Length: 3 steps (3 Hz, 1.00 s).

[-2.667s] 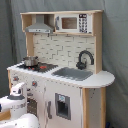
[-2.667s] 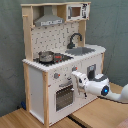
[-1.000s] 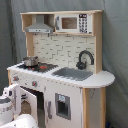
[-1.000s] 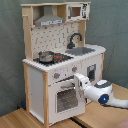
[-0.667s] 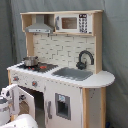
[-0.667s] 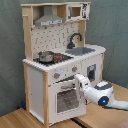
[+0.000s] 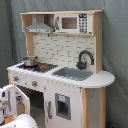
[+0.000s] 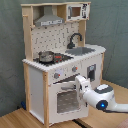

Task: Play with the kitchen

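The gripper [image 8: 78, 81] of the white Franka arm [image 8: 102, 96] presses up against the front of the kitchen [image 8: 60, 60], at the upper right corner of the windowed oven door [image 8: 65, 99] in the second exterior view; whether its fingers are spread or closed cannot be told from either camera. In the first exterior view the arm shows only as white shapes at the lower left corner, beside the oven door [image 7: 19, 99], which stands swung partly outward there.

The kitchen, a tall toy unit of white panels and light wood, stands on a wooden floor [image 8: 20, 119] before a grey curtain [image 7: 116, 50] in both exterior views. On its worktop a small metal pot [image 7: 30, 61] sits on the black hob [image 7: 41, 66], at the first exterior view's left. Beside the hob lies the grey sink [image 7: 73, 73], with the curved black faucet [image 7: 85, 59] rising behind it. Round knobs [image 8: 57, 75] line the panel under the hob.

Above the tiled back wall [image 7: 57, 50] hang a grey hood [image 7: 40, 25] and a microwave [image 7: 72, 22] with a dark keypad. Below the sink, 1 cupboard door [image 7: 62, 106] carries a small dark window and a vertical handle.
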Motion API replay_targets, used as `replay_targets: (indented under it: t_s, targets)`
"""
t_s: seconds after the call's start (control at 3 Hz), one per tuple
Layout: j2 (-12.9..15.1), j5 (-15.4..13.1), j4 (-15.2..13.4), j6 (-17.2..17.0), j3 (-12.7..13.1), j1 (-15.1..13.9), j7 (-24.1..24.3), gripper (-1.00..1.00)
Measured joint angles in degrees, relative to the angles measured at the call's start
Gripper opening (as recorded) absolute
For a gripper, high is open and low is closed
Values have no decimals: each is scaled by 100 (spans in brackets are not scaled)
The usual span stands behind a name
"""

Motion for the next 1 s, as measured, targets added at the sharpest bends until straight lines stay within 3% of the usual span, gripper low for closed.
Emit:
replay_targets:
  t_s: [1.0]
  targets:
    - [79,-1,784,-1591,86,126,8,-100]
